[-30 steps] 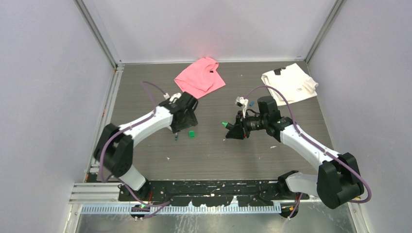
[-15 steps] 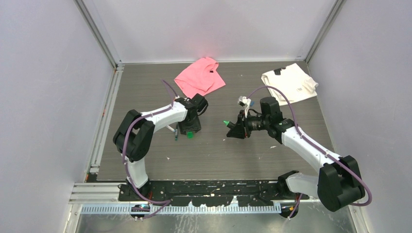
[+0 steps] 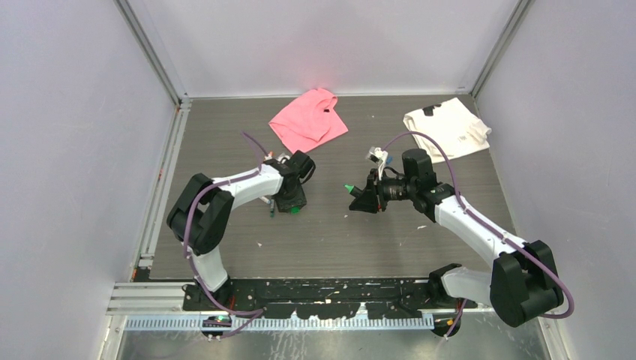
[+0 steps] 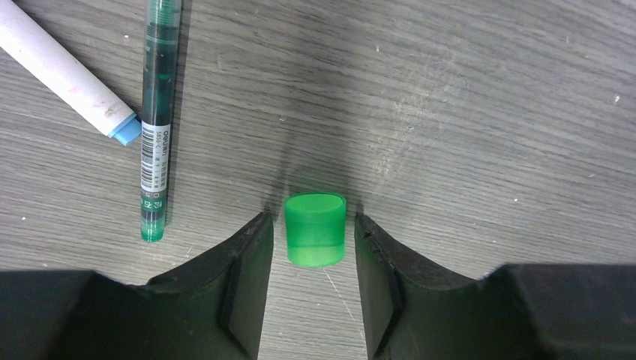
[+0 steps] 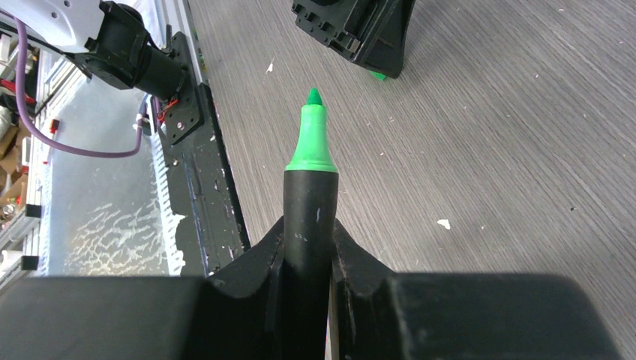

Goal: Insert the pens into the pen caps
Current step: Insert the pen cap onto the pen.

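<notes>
Left end effector [image 4: 311,222] moved down astride translucent green cap [image 4: 315,241], jaws parted, right end effector [image 5: 309,234] clamping black green-tipped marker [image 5: 309,191]

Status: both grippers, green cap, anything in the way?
Left gripper open, fingers straddling green cap, not touching. Right gripper shut on green-tipped black marker, held aloft. Green pen, white marker beside cap, clear of fingers.
</notes>
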`<state>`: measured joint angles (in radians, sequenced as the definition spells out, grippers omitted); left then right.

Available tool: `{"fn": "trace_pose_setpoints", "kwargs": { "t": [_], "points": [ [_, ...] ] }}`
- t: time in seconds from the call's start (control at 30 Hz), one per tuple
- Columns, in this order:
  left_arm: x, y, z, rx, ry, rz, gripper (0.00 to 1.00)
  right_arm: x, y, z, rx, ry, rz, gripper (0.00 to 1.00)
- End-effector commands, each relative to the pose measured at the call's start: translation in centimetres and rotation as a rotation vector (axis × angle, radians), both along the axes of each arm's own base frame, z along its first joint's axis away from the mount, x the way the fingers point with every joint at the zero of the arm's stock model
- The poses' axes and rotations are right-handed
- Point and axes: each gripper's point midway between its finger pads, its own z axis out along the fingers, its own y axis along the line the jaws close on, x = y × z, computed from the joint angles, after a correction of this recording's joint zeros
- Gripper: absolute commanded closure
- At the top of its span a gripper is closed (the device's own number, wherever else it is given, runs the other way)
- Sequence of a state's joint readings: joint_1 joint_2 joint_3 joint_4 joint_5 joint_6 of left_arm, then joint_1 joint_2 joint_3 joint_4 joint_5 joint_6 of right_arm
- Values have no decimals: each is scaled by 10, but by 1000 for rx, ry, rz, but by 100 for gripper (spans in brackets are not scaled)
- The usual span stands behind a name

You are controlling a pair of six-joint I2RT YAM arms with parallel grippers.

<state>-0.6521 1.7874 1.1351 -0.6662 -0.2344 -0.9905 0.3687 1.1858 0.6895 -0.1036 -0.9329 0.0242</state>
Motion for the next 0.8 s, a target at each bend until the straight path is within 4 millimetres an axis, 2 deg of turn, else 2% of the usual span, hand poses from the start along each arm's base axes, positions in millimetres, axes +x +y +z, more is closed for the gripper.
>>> {"fn": "trace_pose_setpoints", "kwargs": {
  "t": [0.0, 0.37, 0.43, 0.5, 0.57, 0.63, 0.77],
  "points": [
    [-4, 9, -13, -11, 13, 52, 57, 2, 3, 13, 38, -45, 13, 99],
    [-11, 13, -20, 26, 76, 57, 68, 1, 3, 16, 44, -48, 17, 99],
    [-10, 13, -20, 28, 82, 49, 75, 1, 3, 16, 44, -54, 19, 99],
    [-8, 9, -16, 11, 73, 40, 79, 0, 2, 16, 41, -62, 25, 99],
    [-1, 3, -2, -20, 40, 38, 82, -1, 2, 15, 40, -66, 36, 99],
    [8, -6, 24, -83, -20, 33, 83, -2, 2, 16, 37, -96, 59, 99],
    [30, -32, 89, -274, -184, 24, 85, 2, 5, 24, 47, -145, 78, 99]
  ]
}}
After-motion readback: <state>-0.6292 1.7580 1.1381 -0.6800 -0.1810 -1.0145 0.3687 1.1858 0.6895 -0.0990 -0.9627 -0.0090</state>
